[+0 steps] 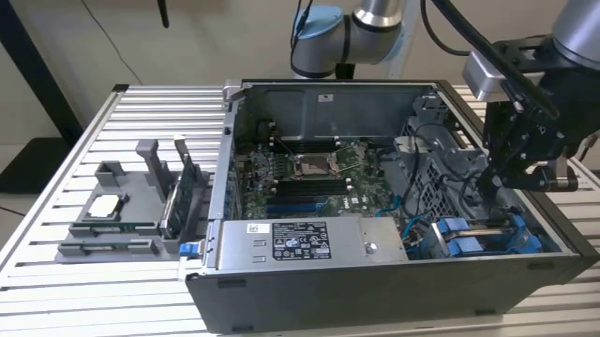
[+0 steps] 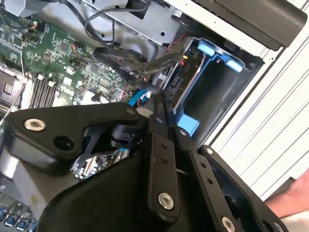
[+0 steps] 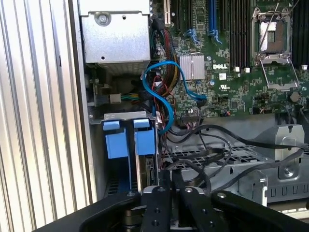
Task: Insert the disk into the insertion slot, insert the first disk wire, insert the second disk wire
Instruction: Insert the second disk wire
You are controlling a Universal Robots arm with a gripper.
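- The gripper is down inside the computer case, w/ its tips pressed together, maybe on a dark wire; can't tell for sure.
- The disk sits in the insertion slot, by the case corner near the bench edge.
- Risk: loose wires nearby could snag or get bent if the plug goes in crooked.

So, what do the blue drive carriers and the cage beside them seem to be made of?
The blue drive carriers look like moulded plastic: uniform bright colour, soft matte sheen, rounded tabs. The drive cage looks like bare sheet metal, probably steel: dull grey, thin, punched with rows of holes. The end effector near them appears to be black-coated metal with visible screws, though that is less certain.
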